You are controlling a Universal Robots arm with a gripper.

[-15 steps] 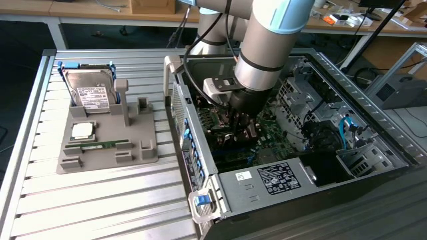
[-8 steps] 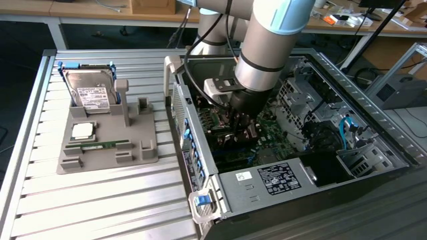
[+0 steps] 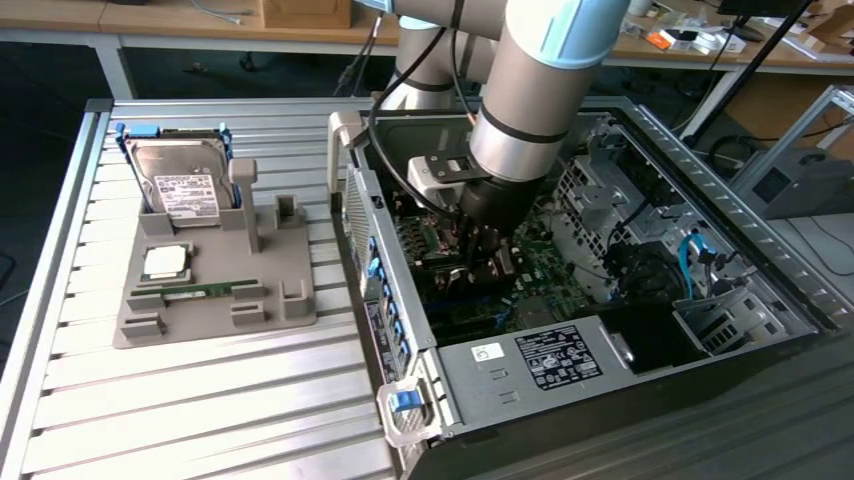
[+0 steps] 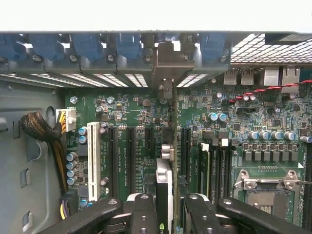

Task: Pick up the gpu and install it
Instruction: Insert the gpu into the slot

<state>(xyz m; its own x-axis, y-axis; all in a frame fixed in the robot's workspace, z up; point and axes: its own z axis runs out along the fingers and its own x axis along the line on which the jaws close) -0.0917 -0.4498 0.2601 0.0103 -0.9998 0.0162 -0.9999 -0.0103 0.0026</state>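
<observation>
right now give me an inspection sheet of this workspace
surface: slatted metal table
job's things: gpu edge-on between the fingers, over the green board, bracket at the case's rear wall
clutter: grey holder with hard drive, chip, memory stick
grippers: gripper shut on gpu inside the open computer case
cables: blue cable in case
surroundings: benches behind

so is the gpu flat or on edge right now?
On edge. In the wrist view the gpu shows as a thin upright line between the fingers, its metal bracket toward the case's rear slot openings, above the motherboard.
</observation>
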